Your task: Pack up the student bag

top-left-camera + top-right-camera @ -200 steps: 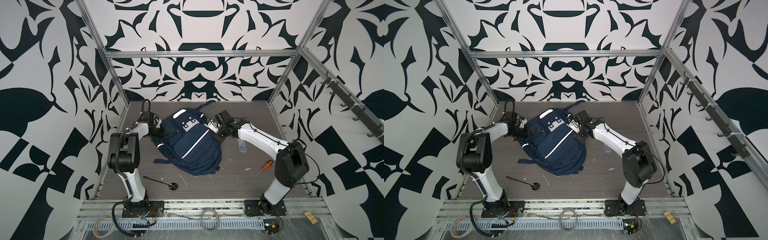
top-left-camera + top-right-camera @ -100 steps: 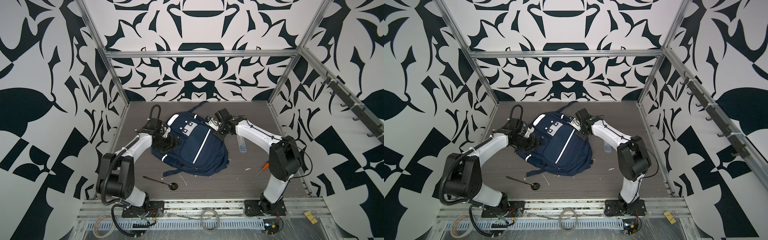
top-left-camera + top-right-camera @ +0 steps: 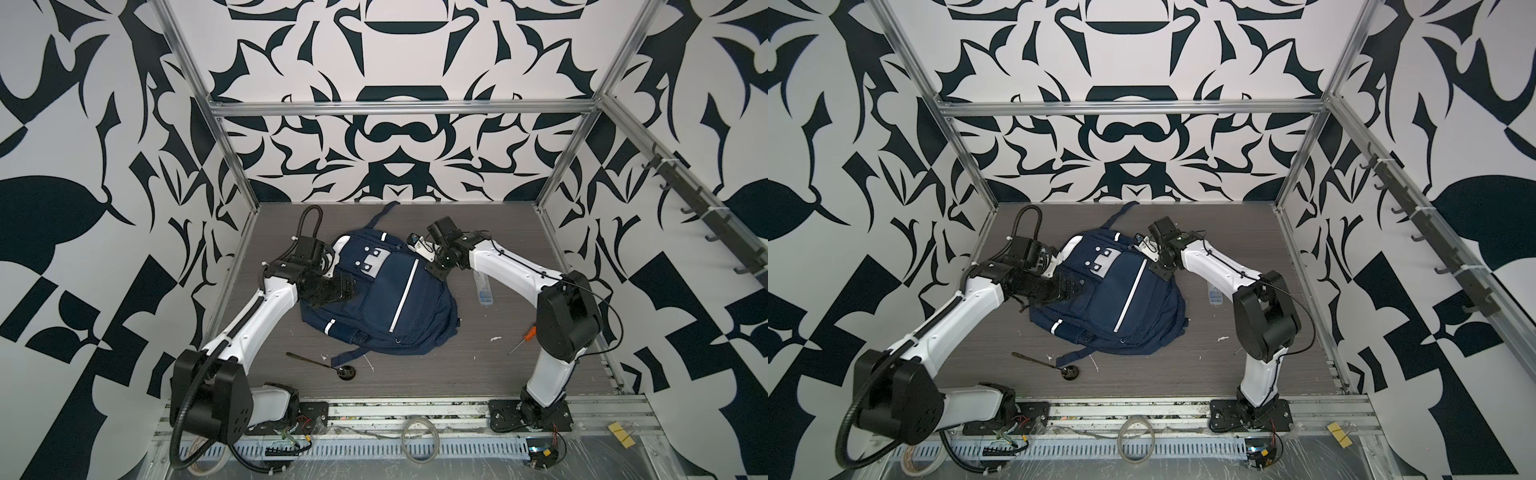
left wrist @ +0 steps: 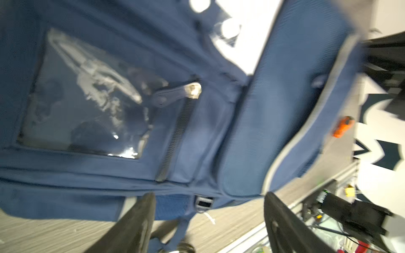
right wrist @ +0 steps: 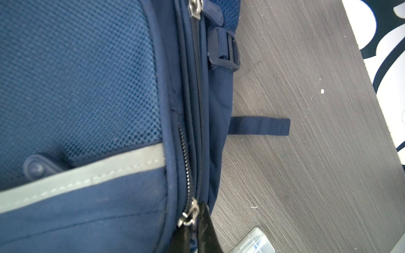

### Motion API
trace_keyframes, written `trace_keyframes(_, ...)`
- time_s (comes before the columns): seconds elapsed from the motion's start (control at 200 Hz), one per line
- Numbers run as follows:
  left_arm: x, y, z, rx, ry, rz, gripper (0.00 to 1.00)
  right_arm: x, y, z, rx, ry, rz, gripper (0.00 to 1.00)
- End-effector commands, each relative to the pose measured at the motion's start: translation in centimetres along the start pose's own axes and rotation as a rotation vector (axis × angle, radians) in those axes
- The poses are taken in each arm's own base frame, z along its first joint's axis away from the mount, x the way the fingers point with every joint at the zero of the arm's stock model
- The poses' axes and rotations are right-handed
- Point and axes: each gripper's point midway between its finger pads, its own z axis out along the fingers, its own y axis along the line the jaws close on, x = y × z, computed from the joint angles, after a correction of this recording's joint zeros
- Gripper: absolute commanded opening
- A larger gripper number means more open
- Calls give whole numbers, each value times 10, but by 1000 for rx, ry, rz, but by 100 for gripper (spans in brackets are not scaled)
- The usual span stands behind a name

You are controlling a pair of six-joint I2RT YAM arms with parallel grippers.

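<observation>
Black fingers (image 5: pixel 203 232) of the right gripper (image 5: pixel 198 219) are pressed together at a metal zip slider (image 5: pixel 188 215) on the side seam of the student bag (image 5: pixel 87 87). The pull tab is hidden behind them, so a pinch on it is judged likely but cannot be confirmed. This position is judged to serve the opening of a compartment. The zip (image 5: pixel 197 87) appears open above the slider.

The left gripper (image 4: pixel 209 197) is spread wide, with nothing between the jaws. It is poised just beside the edge of the bag, near a small strap buckle (image 4: pixel 203 202). Contact cannot be determined, as the left wrist view is blurred. A brace on the fabric is judged to be its purpose, so that the bag is not dragged when the zip is pulled.

In both top views the bag (image 3: pixel 386 299) is laid flat on the grey table (image 3: pixel 519 232), front panel up, between the two arms. The left gripper (image 3: pixel 345 289) is positioned at its left side and the right gripper (image 3: pixel 435 272) at its upper right corner.

Loose items are found on the table, apart from the bag: a clear plastic box (image 3: pixel 482 286) just to its right, an orange-handled screwdriver (image 3: pixel 525 336) further out, and a dark spoon (image 3: pixel 322 362) near the front edge. These are judged to be awaiting packing.
</observation>
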Motion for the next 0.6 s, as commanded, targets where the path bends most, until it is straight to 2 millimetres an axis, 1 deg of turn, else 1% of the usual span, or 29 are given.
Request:
trace_keyframes(0.0,30,-15,5,82,92,-60,78,-24,-2,-7,4,-77,20,0)
trace_keyframes(0.1,51,-12,21,78,142,-94,74,-26,-3,-8,5,-83,23,0)
trace_keyframes(0.21,59,-11,35,117,171,-146,71,-27,-3,-7,3,-85,23,0)
trace_keyframes(0.22,62,-8,41,109,191,-159,70,-27,-3,-7,3,-86,24,0)
trace_keyframes(0.245,63,-6,46,105,204,-167,69,-27,-3,-7,3,-86,23,0)
trace_keyframes(0.405,59,-5,66,96,210,-170,63,-27,-2,-9,-1,-88,21,0)
trace_keyframes(0.595,48,-8,87,124,206,-206,47,-27,0,-10,-9,-92,17,0)
